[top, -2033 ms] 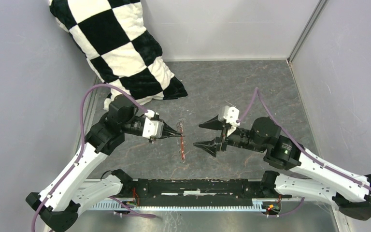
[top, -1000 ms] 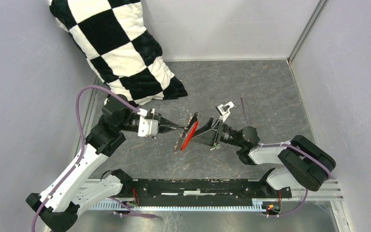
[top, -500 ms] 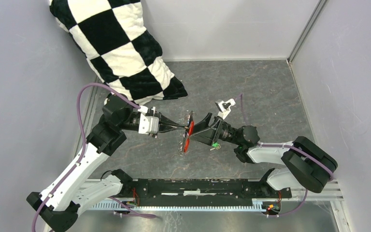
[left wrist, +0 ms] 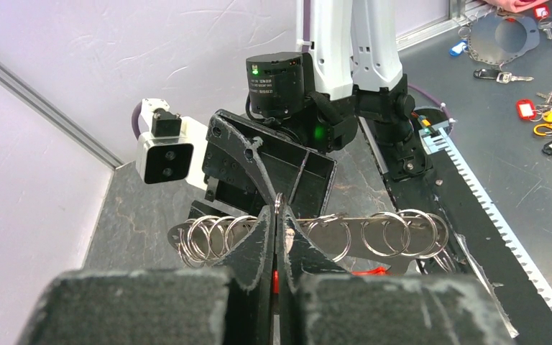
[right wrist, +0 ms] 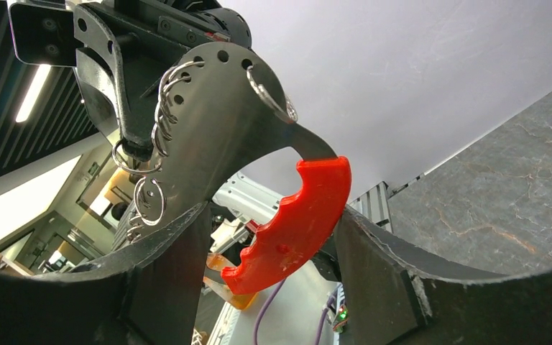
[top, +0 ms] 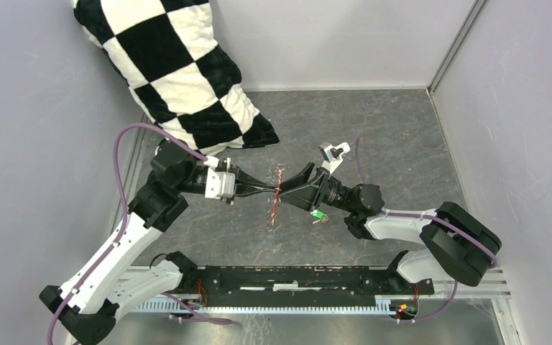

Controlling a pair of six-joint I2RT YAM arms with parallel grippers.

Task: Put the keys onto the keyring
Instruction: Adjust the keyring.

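Keyring (right wrist: 208,122) hangs over the middle of the table (top: 374,136), between the two arms, and runs from far to near in the overhead view. It is a dark curved metal plate with holes along its edge, and many silvery rings (left wrist: 203,237) are threaded through them. A red handle (right wrist: 295,215) with a notched edge is joined to one end of the plate.

The left gripper (left wrist: 278,215) reaches in from the left, its fingers pinched tight on the plate's edge, with rings fanned out to either side of them. The right gripper (right wrist: 266,230) comes from the right with its fingers spread apart. The red handle stands in the gap between them, and I cannot tell whether either finger touches it.

A small green speck (top: 318,214) sits just beside the right wrist on its near side; it is a key tag. A black-and-white checked cushion (top: 180,72) leans in the far left corner, well apart from both grippers.
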